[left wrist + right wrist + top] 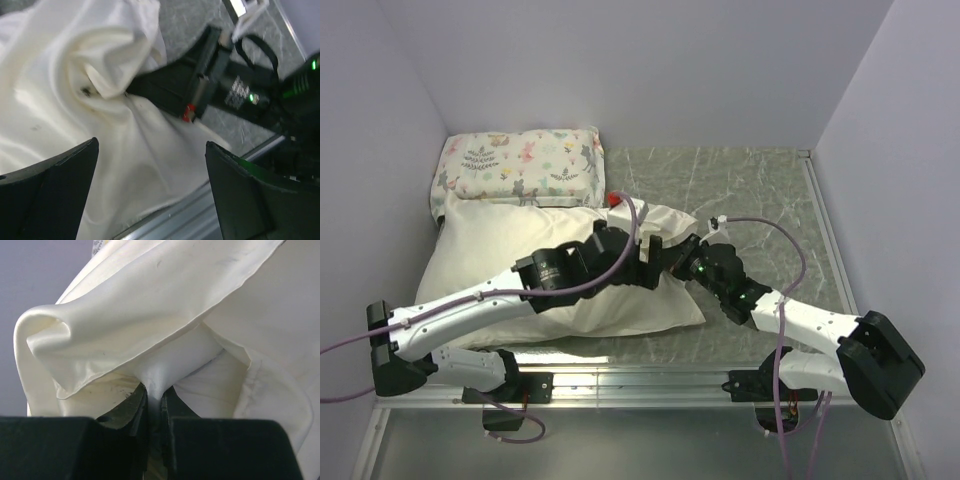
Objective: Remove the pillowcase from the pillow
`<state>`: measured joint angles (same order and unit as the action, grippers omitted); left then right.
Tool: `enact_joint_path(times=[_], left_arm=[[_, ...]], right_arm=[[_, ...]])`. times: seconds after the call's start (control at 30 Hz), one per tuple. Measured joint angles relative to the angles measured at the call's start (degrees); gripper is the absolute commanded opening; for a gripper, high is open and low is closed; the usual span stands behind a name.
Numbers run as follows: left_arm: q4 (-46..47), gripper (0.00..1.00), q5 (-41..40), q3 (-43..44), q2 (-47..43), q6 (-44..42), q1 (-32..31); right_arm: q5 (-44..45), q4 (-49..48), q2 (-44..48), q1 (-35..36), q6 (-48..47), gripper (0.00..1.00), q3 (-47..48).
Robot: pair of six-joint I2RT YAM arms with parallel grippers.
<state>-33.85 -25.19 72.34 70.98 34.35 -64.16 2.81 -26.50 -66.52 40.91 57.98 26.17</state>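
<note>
Top view: pillowcase (510, 250) lies under both claws and spreads away to the left claw's left. Left claw (150, 150): jaws spread wide, nothing between them, cream cloth just below. Right claw (155, 396): just ahead of the left claw and facing it, clamped on a pinch of white pillow (167, 357) that pokes out between the pillowcase's hemmed edges. Printed pillow (520, 165): beyond the left claw, against the pillowcase. Table (750, 190): bare stretch beyond the right claw.
</note>
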Motion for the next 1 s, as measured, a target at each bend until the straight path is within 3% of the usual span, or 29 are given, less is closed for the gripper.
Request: enact_joint_path(times=[0.13, 0.27, 0.37, 0.4, 0.47, 0.63, 0.8, 1.0], left_arm=[[-3.4, 0.91, -4.1, -0.5, 0.9, 4.4, -6.3], [-6.7, 0.78, -8.5, -2.0, 4.3, 9.7, -7.8], [-7.7, 0.4, -11.1, -3.2, 7.0, 12.7, -8.0], [-8.0, 0.17, -11.9, -3.7, 7.4, 13.7, -8.1], [-8.5, 0.02, -12.7, -4.4, 7.5, 15.3, -8.5], [-7.8, 0.0, -12.9, -6.8, 4.9, 16.7, -9.8], [-7.1, 0.0, -10.7, -10.1, -0.4, 17.5, -10.5], [-5.0, 0.0, -6.5, -15.0, -4.9, 17.9, -11.0]], right_arm=[[0.2, 1.9, -0.3, 0.0, -0.6, 0.0, 1.4], [0.1, 2.8, -0.3, 0.0, -0.8, 0.0, 1.8], [-0.2, 3.8, -0.3, 0.0, -1.1, 0.02, 2.1], [-0.3, 4.3, -0.3, 0.0, -1.3, 0.05, 2.2], [-0.5, 5.3, -0.3, 0.0, -1.8, 0.12, 2.6], [-2.2, 6.9, -0.3, -0.2, -3.1, 0.23, 3.8], [-7.3, 6.1, -1.0, -1.7, -3.4, 0.27, 3.9], [-14.3, 5.6, -1.8, -4.1, -3.2, 0.25, 4.0]])
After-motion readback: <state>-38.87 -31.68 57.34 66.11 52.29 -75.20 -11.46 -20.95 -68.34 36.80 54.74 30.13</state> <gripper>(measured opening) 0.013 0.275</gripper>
